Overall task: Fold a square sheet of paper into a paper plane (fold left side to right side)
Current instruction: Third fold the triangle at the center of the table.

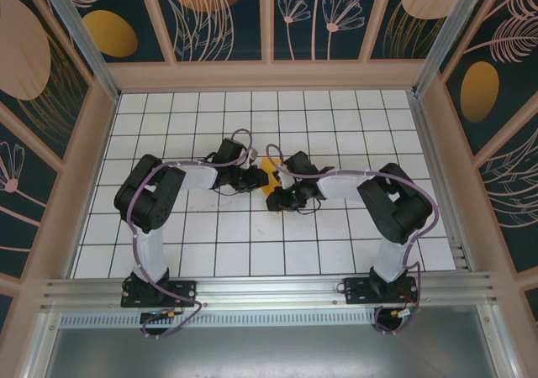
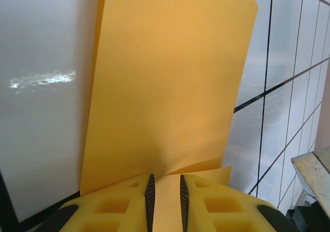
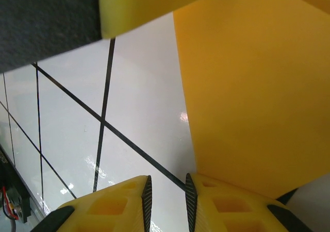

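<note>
Top view, tabletop (image 1: 210, 252): white tiles ruled with dark grid lines are seen. Both arms are bent inward, so that the hands meet near the middle.
Top view, square sheet of paper (image 1: 269, 176): an orange-yellow patch is seen at the middle of the tabletop, between the two hands and largely covered by them.
Top view, left hand (image 1: 255, 179): it is pointed toward 3 o'clock and set against the sheet. Its jaws are hidden from above.
Top view, right hand (image 1: 282, 197): it is pointed toward 9 o'clock, at the sheet's 5 o'clock side. Its jaws cannot be made out here.
Left wrist view, square sheet of paper (image 2: 165, 87): it is stretched from the fingers at 6 o'clock up to 12 o'clock over the white tiles. A small flap edge is seen just above the fingers, toward 4 o'clock.
Left wrist view, left hand (image 2: 165, 203): the yellow fingers (image 2: 113, 209) are held a narrow slit apart and orange paper is seen in the slit. Whether the sheet is pinched or merely lies beneath the tips cannot be told.
Right wrist view, square sheet of paper (image 3: 258, 87): the span from 12 to 4 o'clock is taken up by it, and its lower edge is met by the finger on the 5 o'clock side.
Right wrist view, right hand (image 3: 166, 201): the yellow fingers (image 3: 113, 211) are held slightly parted. Bare white tile is seen through the gap and nothing is grasped between them, so the hand is released.
Right wrist view, left hand's finger (image 3: 154, 5): a yellow block is seen at 12 o'clock, beside the sheet's upper edge.
</note>
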